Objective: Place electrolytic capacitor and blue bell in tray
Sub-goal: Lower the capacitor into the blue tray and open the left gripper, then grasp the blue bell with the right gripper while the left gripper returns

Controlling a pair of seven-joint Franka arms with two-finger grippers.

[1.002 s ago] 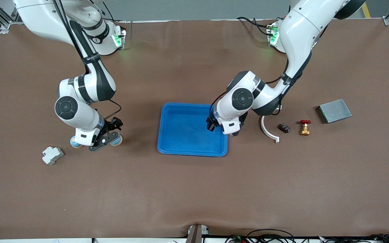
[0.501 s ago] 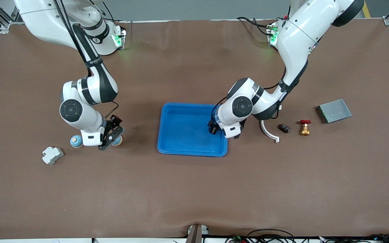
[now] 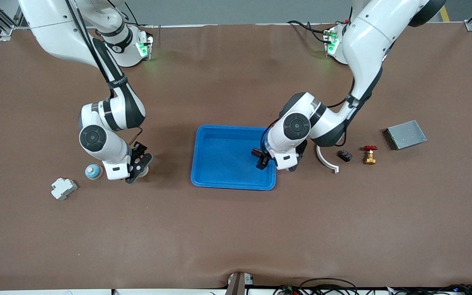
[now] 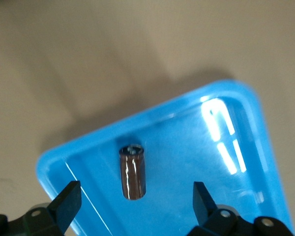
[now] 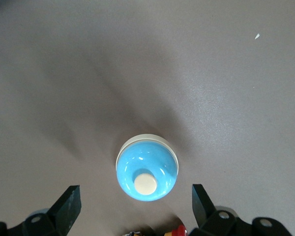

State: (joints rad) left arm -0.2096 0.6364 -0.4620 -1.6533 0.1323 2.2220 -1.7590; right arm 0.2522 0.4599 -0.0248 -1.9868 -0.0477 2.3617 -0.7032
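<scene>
Once clamped, left hand (image 4: 132,196) open.

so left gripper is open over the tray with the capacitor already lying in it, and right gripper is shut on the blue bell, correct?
Not quite. The right gripper is open over the blue bell, which sits on the table ungripped; the right wrist view shows both fingers spread wide of it. The rest holds: the left gripper is open over the tray with the capacitor lying in it.

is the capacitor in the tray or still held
In the tray. The capacitor lies on the floor of the tray, and the left hand is open above it, fingers clear of it.
</scene>
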